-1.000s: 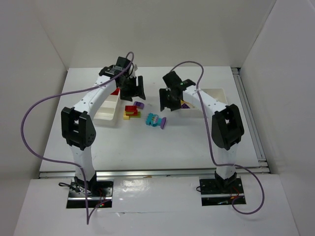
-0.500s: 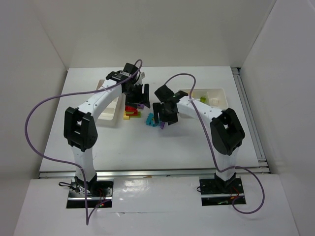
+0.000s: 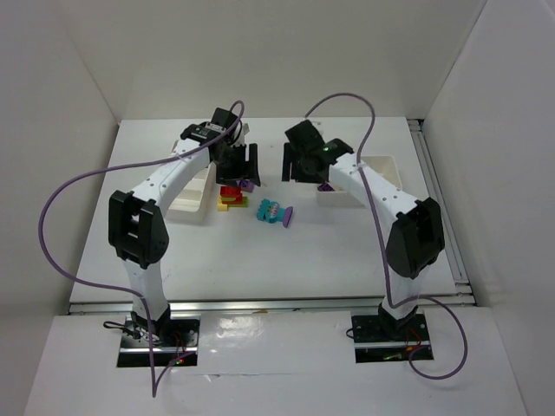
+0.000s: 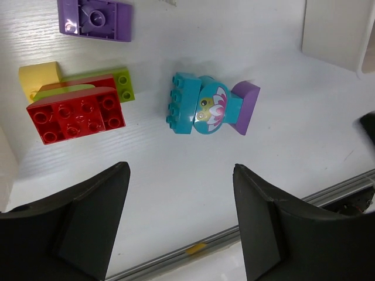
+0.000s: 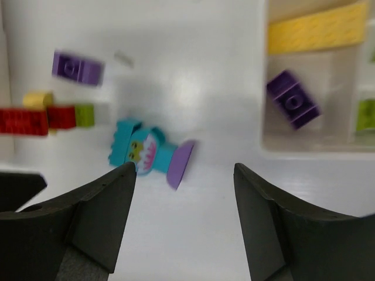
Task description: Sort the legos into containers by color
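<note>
Right wrist: white tray (image 5: pixel 310 153) holds purple brick (image 5: pixel 293 99), yellow brick (image 5: pixel 316 34), lime brick (image 5: pixel 366 114).

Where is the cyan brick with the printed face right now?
In the top view the cyan brick lies on the table, just right of the red brick, a purple piece against its right end.

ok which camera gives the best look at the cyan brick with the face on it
The left wrist view: the cyan brick lies close and sharp there, its printed face and studs clear, a purple piece against one end. The right wrist view shows it too, but blurred. The top view shows only a small cyan shape.
</note>
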`<action>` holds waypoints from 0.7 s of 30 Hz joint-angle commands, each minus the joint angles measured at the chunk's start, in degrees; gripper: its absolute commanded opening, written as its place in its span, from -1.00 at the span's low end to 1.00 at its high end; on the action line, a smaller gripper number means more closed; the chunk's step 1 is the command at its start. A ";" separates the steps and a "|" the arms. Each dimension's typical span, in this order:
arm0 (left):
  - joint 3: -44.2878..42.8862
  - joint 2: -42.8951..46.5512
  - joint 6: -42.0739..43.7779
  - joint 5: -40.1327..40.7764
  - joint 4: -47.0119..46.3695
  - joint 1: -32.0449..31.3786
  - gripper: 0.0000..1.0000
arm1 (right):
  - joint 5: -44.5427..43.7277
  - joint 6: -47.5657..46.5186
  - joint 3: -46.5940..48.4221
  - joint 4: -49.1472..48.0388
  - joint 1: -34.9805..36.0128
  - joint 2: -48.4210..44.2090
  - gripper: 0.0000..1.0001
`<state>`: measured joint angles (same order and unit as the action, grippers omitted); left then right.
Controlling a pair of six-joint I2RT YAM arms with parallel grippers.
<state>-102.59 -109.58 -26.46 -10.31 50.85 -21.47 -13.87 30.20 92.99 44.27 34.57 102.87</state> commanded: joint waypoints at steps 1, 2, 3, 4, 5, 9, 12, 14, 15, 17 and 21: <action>-0.69 2.09 -1.05 -0.15 -0.40 0.64 0.63 | -7.31 0.30 4.30 3.28 -3.62 -0.30 0.51; -0.69 1.39 -1.57 -0.15 -0.40 0.64 0.63 | -6.18 0.30 4.30 3.28 -4.50 1.18 0.54; -0.69 1.39 -1.58 -0.15 -0.40 0.64 0.63 | -5.21 0.30 4.83 3.28 -6.42 1.89 0.60; -0.69 0.86 -1.58 -0.15 -0.40 0.64 0.63 | -4.16 0.30 4.83 3.28 -7.31 2.77 0.60; -0.69 0.25 -1.58 -0.15 -0.40 1.17 0.63 | -2.32 0.30 5.44 3.28 -8.10 4.60 0.60; -0.69 -1.16 -1.58 -0.68 -0.40 1.17 0.63 | 2.25 -1.10 6.06 1.96 -8.90 8.57 0.60; -1.92 -2.47 -1.58 -1.21 -0.40 1.70 0.63 | 5.59 -2.68 4.15 2.49 -8.90 9.10 0.60; -2.53 -3.09 -1.58 -1.73 -0.40 2.22 0.63 | 6.22 -3.38 -0.23 2.49 -8.90 6.67 0.60; -3.14 -3.10 -1.58 -1.74 -0.40 2.23 0.63 | 6.22 -3.39 -1.57 1.96 -8.90 5.60 0.60; -3.15 -3.71 -1.58 -1.74 -0.40 2.23 0.63 | 7.01 -4.00 -3.86 3.53 -8.90 3.57 0.60; -3.67 -4.24 -1.58 -2.26 -0.40 2.23 0.63 | 5.00 -4.00 -8.25 10.12 -9.52 -1.95 0.60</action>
<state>-103.63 -113.47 -27.40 -11.05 50.74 -19.57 -8.36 26.94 86.41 47.77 25.23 108.36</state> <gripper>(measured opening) 0.818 0.800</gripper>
